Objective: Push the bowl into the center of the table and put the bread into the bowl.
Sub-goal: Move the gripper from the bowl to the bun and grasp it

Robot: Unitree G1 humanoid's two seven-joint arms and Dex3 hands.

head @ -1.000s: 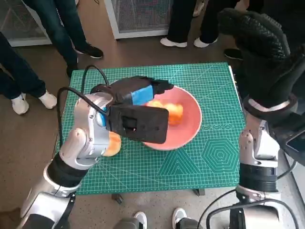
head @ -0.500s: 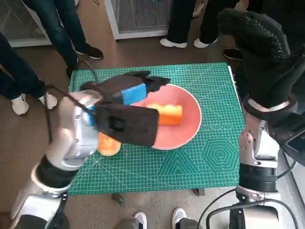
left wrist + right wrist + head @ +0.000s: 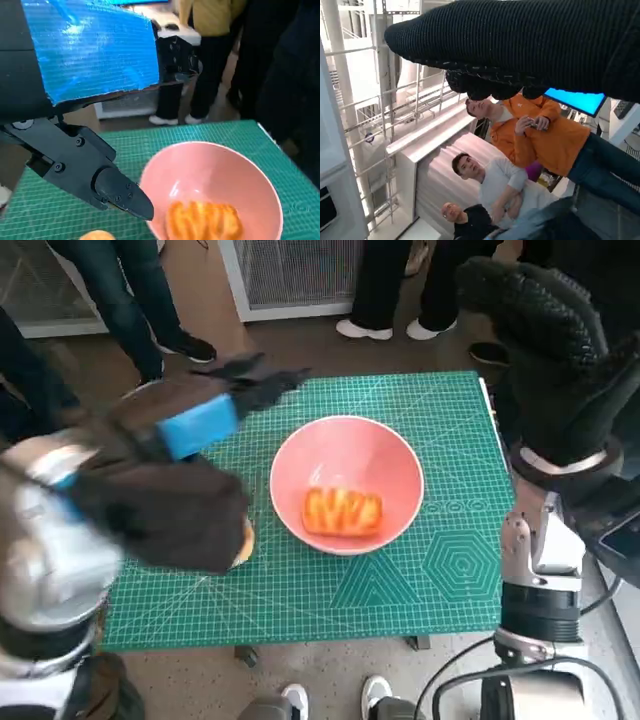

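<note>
Green matting (image 3: 440, 580) covers the small table, and people's legs and shoes stand on the brown floor round it. The pink bowl (image 3: 346, 483) sits near the middle of the mat. The bread (image 3: 342, 511) lies inside the bowl, on the side nearer the robot.

A second ago the left hand (image 3: 215, 405) was low over the bowl, covering part of it, and the bread showed just under the hand. Half a second ago the hand had drawn back a little and the bread lay in the bowl in plain sight. Now the hand is lifted up and away to the bowl's left (it looks blurred from moving fast). Its black fingers (image 3: 117, 192) stick out straight and apart, and they hold nothing. The bread has dropped lower in the bowl than it was before.

A second orange-brown piece (image 3: 243, 542) peeks out beside the bowl, mostly hidden by the left forearm. The left wrist view shows a bit of it too, near the bowl's outer wall. It looks like another bread, but too little shows to be sure.

The right hand (image 3: 545, 350) hangs high at the table's right side and has not moved in this time. Its gloved fingers look curled inward with nothing in them.

So the bread is let go and the bowl stands about in the middle. The task looks done, or very nearly so.
</note>
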